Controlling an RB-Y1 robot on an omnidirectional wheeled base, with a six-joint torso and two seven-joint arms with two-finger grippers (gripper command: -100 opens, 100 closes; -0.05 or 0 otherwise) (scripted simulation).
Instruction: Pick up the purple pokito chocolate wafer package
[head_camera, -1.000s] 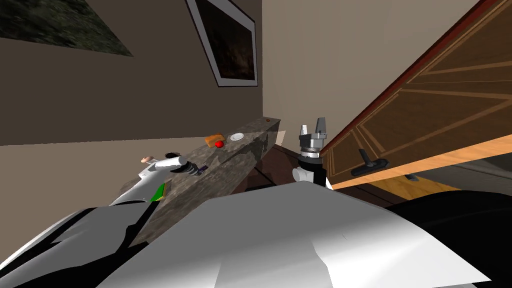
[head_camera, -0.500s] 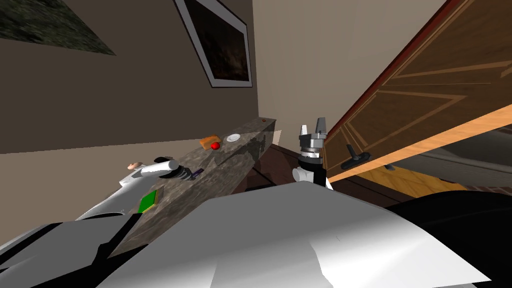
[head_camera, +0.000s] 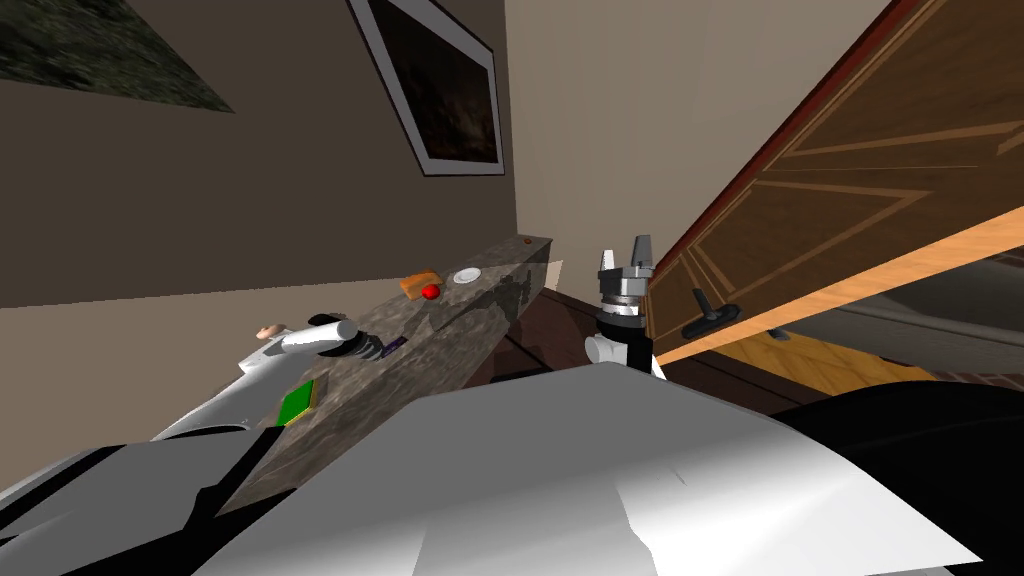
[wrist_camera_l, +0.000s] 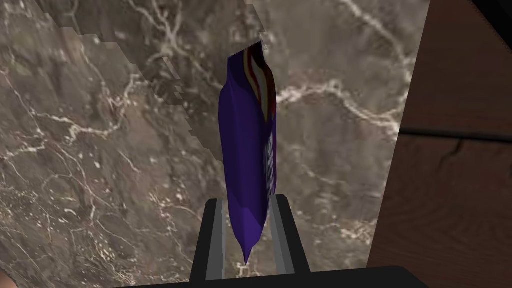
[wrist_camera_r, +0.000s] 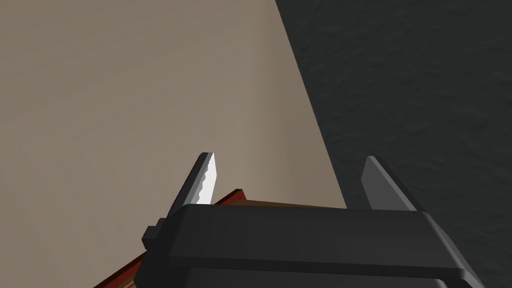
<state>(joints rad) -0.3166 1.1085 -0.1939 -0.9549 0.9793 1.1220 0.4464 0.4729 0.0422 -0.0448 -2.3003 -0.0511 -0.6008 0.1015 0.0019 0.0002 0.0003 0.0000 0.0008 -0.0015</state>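
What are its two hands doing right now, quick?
Left gripper: closed on the purple package.
Right gripper: open, holding nothing.

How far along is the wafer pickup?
Done: reach and grasp. The left gripper is shut on the purple package, fingers pressing its sides. In hand: the package sits edge-on in the gripper over the marble counter. Left: lifting it clear; I cannot tell whether it is off the counter yet. The right gripper is open and idle.
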